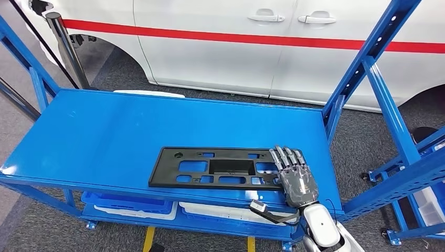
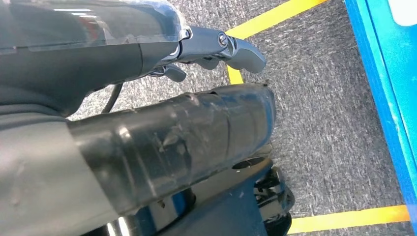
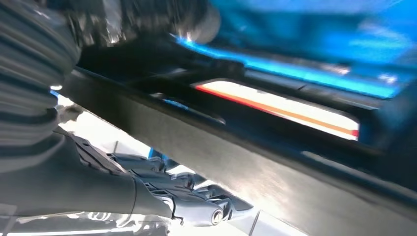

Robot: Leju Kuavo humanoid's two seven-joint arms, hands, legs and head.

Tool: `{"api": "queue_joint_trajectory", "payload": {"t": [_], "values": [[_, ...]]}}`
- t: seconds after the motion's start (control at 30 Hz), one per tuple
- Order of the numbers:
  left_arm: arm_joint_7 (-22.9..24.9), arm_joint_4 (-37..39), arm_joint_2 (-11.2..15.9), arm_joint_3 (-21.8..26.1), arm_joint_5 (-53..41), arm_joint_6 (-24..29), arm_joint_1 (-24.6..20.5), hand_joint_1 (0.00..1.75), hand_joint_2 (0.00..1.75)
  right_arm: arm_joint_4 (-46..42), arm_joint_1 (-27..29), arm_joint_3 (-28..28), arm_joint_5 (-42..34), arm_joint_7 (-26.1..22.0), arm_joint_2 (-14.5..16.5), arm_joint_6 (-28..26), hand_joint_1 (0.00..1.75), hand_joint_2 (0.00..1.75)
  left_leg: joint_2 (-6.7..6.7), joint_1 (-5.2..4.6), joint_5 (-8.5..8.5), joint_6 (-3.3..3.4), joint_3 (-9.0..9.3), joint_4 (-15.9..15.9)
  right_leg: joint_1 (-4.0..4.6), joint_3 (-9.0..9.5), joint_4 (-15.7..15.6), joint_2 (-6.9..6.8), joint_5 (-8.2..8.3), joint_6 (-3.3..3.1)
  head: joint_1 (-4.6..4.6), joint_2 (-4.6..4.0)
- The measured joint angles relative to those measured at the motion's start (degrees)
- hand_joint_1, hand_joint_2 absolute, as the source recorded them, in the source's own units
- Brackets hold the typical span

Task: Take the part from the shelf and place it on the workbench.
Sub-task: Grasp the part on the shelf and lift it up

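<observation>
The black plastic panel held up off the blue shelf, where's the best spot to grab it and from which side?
Probably the black panel's right end, where the right hand holds it. It is thin, flat and full of cutouts, so come from the near right and grip across that edge.

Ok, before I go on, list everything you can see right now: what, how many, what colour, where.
part: one, black, flat plate with cut-outs, held up off the top shelf board, near its front edge.
shelf: one, blue metal, with uprights at both ends.
bins: several visible, blue and white, on the lower level and on the rack at right.
car: one, white with a red stripe, behind the shelf.
post: one, dark, back left.
floor lines: yellow, on grey carpet.
right hand: fingers flat over the part's right end, holding it up.
left hand: hanging over the floor, holding nothing visible.
</observation>
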Motion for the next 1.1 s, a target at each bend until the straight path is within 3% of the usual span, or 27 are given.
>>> {"api": "queue_joint_trajectory", "payload": {"t": [0.03,0.07,0.1,0.17,0.23,0.37,0.43,0.5,0.57,0.6,0.63,0.67,0.73,0.8,0.9,0.97,1.03,1.07,1.1], "values": [[0.0,0.0,0.0,0.0,0.0,0.1,0.1,0.00,0.00,0.2,0.3,-0.2,-1.0,-0.9,0.0,-0.2,1.74,1.75,0.00,-0.03,0.01,0.01,-0.11,0.1,-0.11,-1.47,3.2,-0.01,-1.19,0.19,-0.01,0.00],[0.1,0.0,0.0,0.0,-0.1,0.2,0.1,0.00,0.00,0.3,0.6,-0.4,-1.8,-1.6,0.0,-0.3,1.74,1.75,0.00,-0.04,-0.01,-0.01,-0.17,0.1,-0.21,-2.15,4.7,-0.01,-1.26,0.33,-0.01,0.00],[0.1,0.0,0.0,0.0,-0.1,0.3,0.2,0.00,0.00,0.4,0.8,-0.6,-2.5,-2.2,0.0,-0.4,1.74,1.75,-0.01,-0.04,-0.05,-0.07,-0.18,0.2,-0.30,-1.73,3.9,-0.02,-0.16,0.40,0.00,0.00],[0.1,0.0,0.0,-0.1,-0.2,0.4,0.2,0.00,0.00,0.6,1.0,-0.9,-3.3,-2.9,0.0,-0.5,1.75,1.75,-0.04,0.00,-0.28,-0.35,-0.12,0.5,-0.48,1.66,-3.1,-0.03,3.80,0.32,0.01,0.00],[0.1,0.0,0.0,-0.2,-0.3,0.5,0.1,0.00,0.00,0.6,0.9,-1.1,-3.8,-3.3,0.1,-0.6,1.75,1.75,-0.09,-0.19,-0.56,-0.84,-0.29,0.9,-0.31,4.57,-9.4,-0.02,5.87,-0.11,-0.02,0.00],[0.2,0.0,0.0,-0.3,-0.3,0.5,0.1,0.00,0.00,0.5,0.9,-1.5,-5.4,-4.7,0.2,-1.0,1.75,1.75,-0.13,-0.31,-0.94,-1.94,-0.35,1.2,-0.13,5.26,-11.0,0.01,5.89,-1.38,-0.08,0.00],[0.2,0.0,0.0,-0.3,-0.3,0.6,0.1,0.00,0.00,0.4,0.8,-1.8,-5.9,-5.2,0.4,-1.0,1.75,1.75,-0.14,-0.21,-3.18,-2.47,-1.60,4.4,-0.34,5.60,-11.4,-0.16,6.05,-2.20,-0.12,0.00],[0.2,0.0,0.0,-0.3,-0.3,0.6,0.2,0.00,0.00,0.4,0.8,-1.9,-6.1,-5.5,0.5,-0.9,1.75,1.75,-0.12,-0.05,-7.01,-2.79,-4.90,11.7,-0.24,5.65,-11.5,-0.35,6.02,-2.67,-0.15,0.00],[0.3,0.0,0.0,-0.3,-0.3,0.6,0.3,0.00,0.00,0.4,0.8,-2.0,-6.1,-5.6,0.6,-0.9,1.75,1.75,-0.12,0.09,-8.70,-3.01,-7.49,17.4,-0.12,5.62,-11.4,-0.42,5.97,-2.74,-0.15,0.00],[0.3,0.0,0.0,-0.3,-0.3,0.6,0.3,0.00,0.00,0.4,0.8,-2.0,-6.1,-5.6,0.6,-0.9,1.75,1.75,-0.12,0.16,-7.88,-3.06,-7.38,17.2,-0.11,5.64,-11.3,-0.40,5.93,-2.73,-0.15,0.00],[0.3,0.0,0.0,-0.3,-0.3,0.6,0.4,0.00,0.00,0.4,0.8,-2.0,-6.2,-5.6,0.7,-0.9,1.75,1.75,-0.11,0.23,-6.08,-3.05,-6.15,14.6,-0.13,5.70,-11.2,-0.36,5.87,-2.67,-0.16,0.00],[0.3,0.0,0.0,-0.3,-0.3,0.6,0.3,0.00,0.00,0.4,0.8,-2.1,-6.4,-5.7,0.7,-0.9,1.75,1.75,-0.11,0.31,-3.91,-2.99,-4.25,10.7,-0.15,5.76,-11.1,-0.32,5.78,-2.57,-0.16,0.00],[0.3,0.0,0.0,-0.3,-0.3,0.6,0.3,0.00,0.00,0.3,0.8,-2.3,-7.1,-6.0,0.7,-1.0,1.75,1.75,-0.13,0.25,-1.55,-2.76,-0.88,3.7,0.03,5.72,-10.8,-0.22,5.58,-2.14,-0.14,0.00],[0.2,0.0,0.0,-0.3,-0.2,0.7,0.3,0.00,0.00,-0.1,1.0,-2.6,-8.0,-6.4,0.7,-1.2,1.75,1.75,-0.16,0.07,-1.52,-2.34,0.04,1.6,0.24,5.58,-10.7,-0.15,5.63,-1.60,-0.10,0.00],[0.1,0.0,0.1,-0.3,0.0,0.7,0.4,0.00,0.00,-1.0,1.7,-3.3,-9.2,-6.9,0.7,-1.6,1.75,1.75,-0.05,0.20,-0.97,-1.12,0.14,0.9,0.05,5.26,-10.1,-0.07,5.11,-0.70,-0.08,0.00],[0.0,0.0,0.1,-0.3,0.0,0.7,0.4,0.00,0.00,-1.7,2.4,-3.7,-9.9,-7.2,0.7,-1.7,1.75,1.75,0.10,0.34,-0.66,-0.46,0.21,0.5,-0.16,3.10,-5.5,-0.05,2.22,-0.24,-0.07,0.00],[0.0,0.0,0.1,-0.3,0.1,0.7,0.4,0.00,0.00,-2.2,3.0,-3.9,-10.5,-7.6,0.7,-1.9,1.75,1.75,0.14,0.27,-0.68,-0.25,0.11,0.6,-0.23,-0.56,2.0,-0.05,-1.19,0.06,-0.08,0.00],[0.0,0.0,0.1,-0.3,0.1,0.7,0.4,0.00,0.00,-2.4,3.3,-4.0,-10.9,-7.9,0.7,-2.0,1.75,1.75,0.13,0.24,-0.72,-0.23,0.12,0.6,-0.27,-1.88,4.6,-0.05,-1.78,0.15,-0.08,0.00],[0.0,0.0,0.1,-0.3,0.2,0.7,0.5,0.00,0.00,-2.7,3.6,-4.2,-11.5,-8.5,0.7,-2.3,1.75,1.75,0.10,0.24,-0.78,-0.23,0.17,0.6,-0.31,-2.29,5.3,-0.05,-1.25,0.19,-0.07,0.00]]}}
